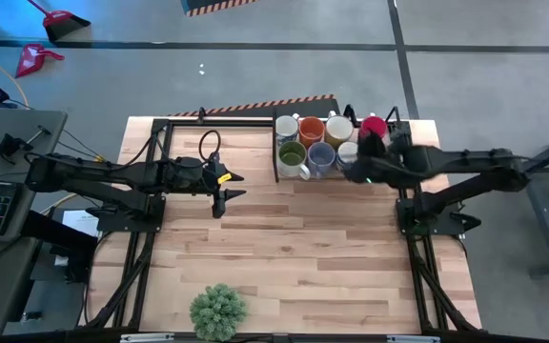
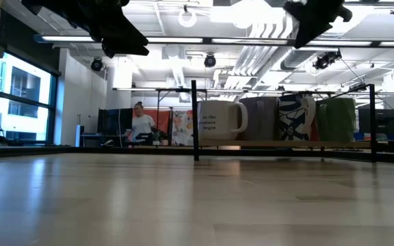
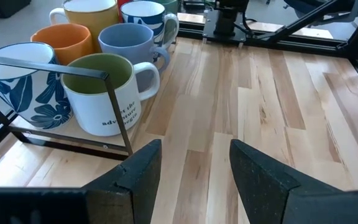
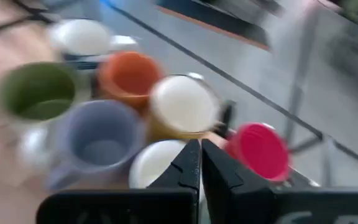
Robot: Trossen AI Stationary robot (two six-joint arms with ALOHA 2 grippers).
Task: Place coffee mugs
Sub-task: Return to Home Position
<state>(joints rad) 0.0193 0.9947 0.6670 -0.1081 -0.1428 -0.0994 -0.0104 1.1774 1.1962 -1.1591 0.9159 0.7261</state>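
Note:
Several coffee mugs stand close together in a black wire-frame rack (image 1: 276,177) at the table's far edge: white (image 1: 287,126), orange (image 1: 312,129), cream (image 1: 339,126), magenta (image 1: 373,125), olive-lined (image 1: 292,154), blue-grey (image 1: 320,155) and another white one (image 4: 157,165). My right gripper (image 4: 201,163) hangs shut above the rack's right end, over the white and magenta (image 4: 260,149) mugs, holding nothing. My left gripper (image 1: 229,186) waits open above bare table left of the rack; its wrist view shows the olive-lined mug (image 3: 101,93) behind the rack's frame.
A bushy potted plant (image 1: 218,311) stands at the table's near edge. Bare wood lies between it and the rack. Black frame rails (image 1: 151,152) run along the table's left and right sides. In the low view a person (image 2: 141,123) stands far back in the room.

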